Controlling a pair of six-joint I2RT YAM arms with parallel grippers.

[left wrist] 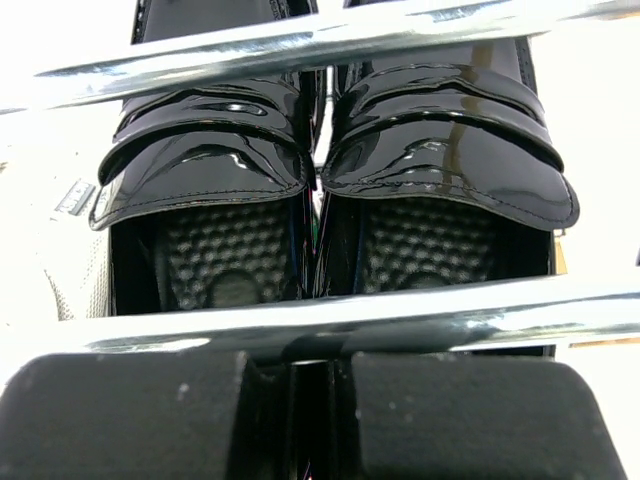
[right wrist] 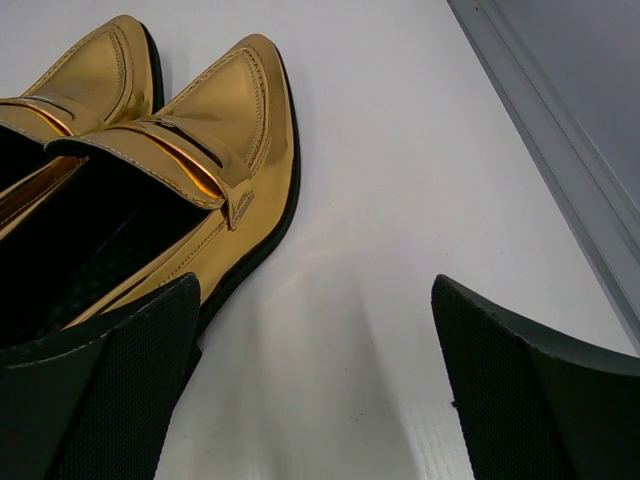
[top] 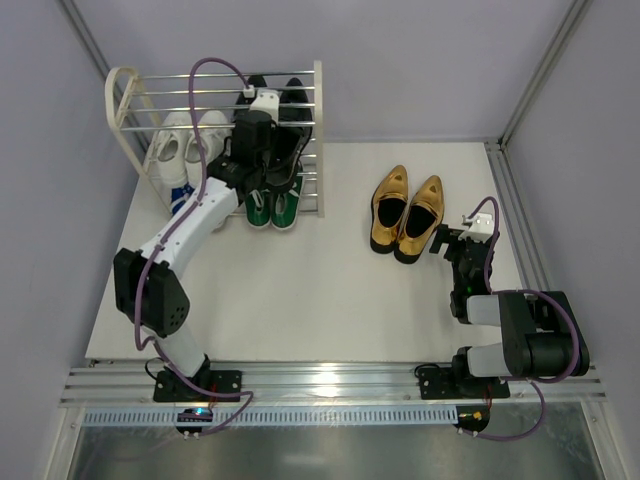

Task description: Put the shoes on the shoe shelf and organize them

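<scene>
The shoe shelf (top: pixel 125 110) holds white sneakers (top: pixel 190 140), green sneakers (top: pixel 272 208) and black loafers (left wrist: pixel 330 150); left tool (left wrist: pixel 312 375) closed, right tool (right wrist: pixel 315 300) open.

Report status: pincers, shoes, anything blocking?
Left pincer shut on black loafers at shoe shelf. Right pincer open beside gold shoes, unshelved on table. No obstruction seen.

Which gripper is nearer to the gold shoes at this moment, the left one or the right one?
Right. The right gripper is open, close beside the heels of the gold shoes. The left gripper is far off at the shoe shelf, at the black loafers.
</scene>
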